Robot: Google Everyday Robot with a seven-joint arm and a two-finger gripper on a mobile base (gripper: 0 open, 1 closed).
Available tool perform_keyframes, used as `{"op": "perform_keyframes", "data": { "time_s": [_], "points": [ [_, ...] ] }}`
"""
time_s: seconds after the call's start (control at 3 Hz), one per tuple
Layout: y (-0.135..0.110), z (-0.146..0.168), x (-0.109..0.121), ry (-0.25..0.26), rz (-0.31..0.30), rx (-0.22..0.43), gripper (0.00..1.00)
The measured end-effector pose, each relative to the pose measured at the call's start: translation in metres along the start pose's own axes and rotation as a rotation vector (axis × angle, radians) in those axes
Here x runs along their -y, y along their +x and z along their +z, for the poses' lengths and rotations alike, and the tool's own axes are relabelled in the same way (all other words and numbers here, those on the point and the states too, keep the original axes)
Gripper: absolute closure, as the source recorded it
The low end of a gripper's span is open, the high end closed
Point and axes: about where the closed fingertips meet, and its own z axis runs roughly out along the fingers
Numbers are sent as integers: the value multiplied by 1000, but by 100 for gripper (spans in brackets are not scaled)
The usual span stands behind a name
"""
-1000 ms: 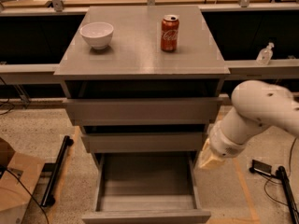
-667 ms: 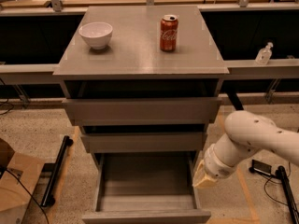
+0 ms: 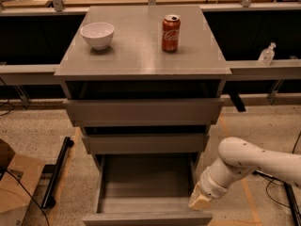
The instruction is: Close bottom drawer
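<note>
Bottom drawer (image 3: pixel 146 192): lowest of three matte grey drawers, pulled far out from the foot of the cabinet toward the camera. Plain flat front panel at the lower edge of the view, without a handle. Deep rectangular grey box behind it, seen from above. Inside, bare grey floor and side walls in view.

Counted: three drawers in one stack. Above the open one, the middle drawer (image 3: pixel 146 143), and above that the widest drawer (image 3: pixel 143 112), both sitting far further in than the bottom one, with a dark gap over each front. On the cabinet's grey top surface (image 3: pixel 141 60), two things set well apart: one white bowl (image 3: pixel 97 34) upright at the left, showing its white outer wall and some of its inside, and one red soda can (image 3: pixel 170 33) upright right of the middle, top uppermost. Off to the right, on a low ledge behind the cabinet, one small clear bottle (image 3: pixel 266 54). At the lower left on the speckled floor, one cardboard box (image 3: pixel 16 182), partly cut off by the edge.

Reaching in from the right, one white arm (image 3: pixel 244 161), bent downward. At its end the tan gripper (image 3: pixel 200 200), low down, just beside the bottom drawer's right wall near the front corner. Open or closed: cannot tell. Touching the drawer or just short of it: cannot tell either.
</note>
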Motion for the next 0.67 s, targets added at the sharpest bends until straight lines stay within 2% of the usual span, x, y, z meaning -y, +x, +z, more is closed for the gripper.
{"op": "perform_keyframes", "data": {
  "time_s": [0.33, 0.67],
  "points": [
    [-9, -7, 22, -1, -21, 6, 100],
    [-2, 34, 54, -84, 3, 37, 100]
  ]
}}
